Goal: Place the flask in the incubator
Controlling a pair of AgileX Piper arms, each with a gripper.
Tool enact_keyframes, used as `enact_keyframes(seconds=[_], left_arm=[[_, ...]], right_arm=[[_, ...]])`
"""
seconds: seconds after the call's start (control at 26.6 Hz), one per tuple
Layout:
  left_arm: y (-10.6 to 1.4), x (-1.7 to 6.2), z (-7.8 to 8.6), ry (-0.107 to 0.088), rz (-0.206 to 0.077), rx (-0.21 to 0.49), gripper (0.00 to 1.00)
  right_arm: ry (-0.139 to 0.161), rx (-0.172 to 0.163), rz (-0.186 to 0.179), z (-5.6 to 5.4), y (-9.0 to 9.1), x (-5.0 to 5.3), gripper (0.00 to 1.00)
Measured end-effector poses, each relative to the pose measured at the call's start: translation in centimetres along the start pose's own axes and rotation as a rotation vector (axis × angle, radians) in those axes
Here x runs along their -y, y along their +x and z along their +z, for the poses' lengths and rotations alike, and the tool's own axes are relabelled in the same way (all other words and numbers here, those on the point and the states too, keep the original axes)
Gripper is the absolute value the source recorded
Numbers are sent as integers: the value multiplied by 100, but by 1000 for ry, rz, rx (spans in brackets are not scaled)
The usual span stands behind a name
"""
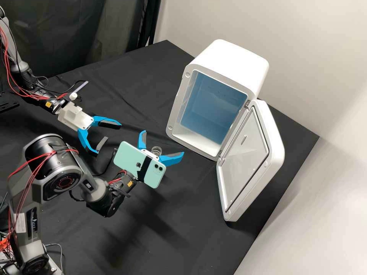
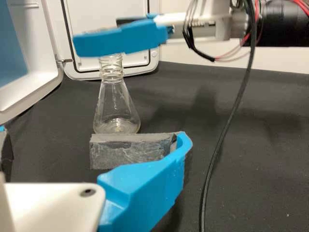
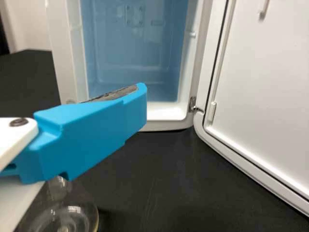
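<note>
Clear glass conical flask upright on black cloth-covered worktop, in front of an open incubator.
Nearest: dark grey right arm with a mint-green phone strapped at its wrist. Right jaws released and spread wide, one bright blue finger on either side of the flask's neck; whether they touch it cannot be told. Just beyond: left jaws released, their blue fingers parted and facing the flask from near by. Farthest: white box-shaped incubator with pale blue interior, its white hinged door swung fully open beside the flask.
</note>
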Motion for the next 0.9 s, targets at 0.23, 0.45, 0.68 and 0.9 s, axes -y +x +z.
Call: enact_keyframes(seconds=[0.23, 0.45, 0.68, 0.9], left_arm=[[0, 5, -2, 0, -6, -2, 100], [2, 5, -3, 0, -7, -3, 100], [5, 9, -5, 2, -19, -6, 100], [30, -21, 6, 12, -13, 5, 100]], right_arm=[[-32, 8, -31, 139, -82, -61, 100], [-87, 7, -86, 277, -153, -58, 100], [-153, -19, -180, 382, -157, 71, 100], [-112, 9, -219, 550, 10, 246, 100]])
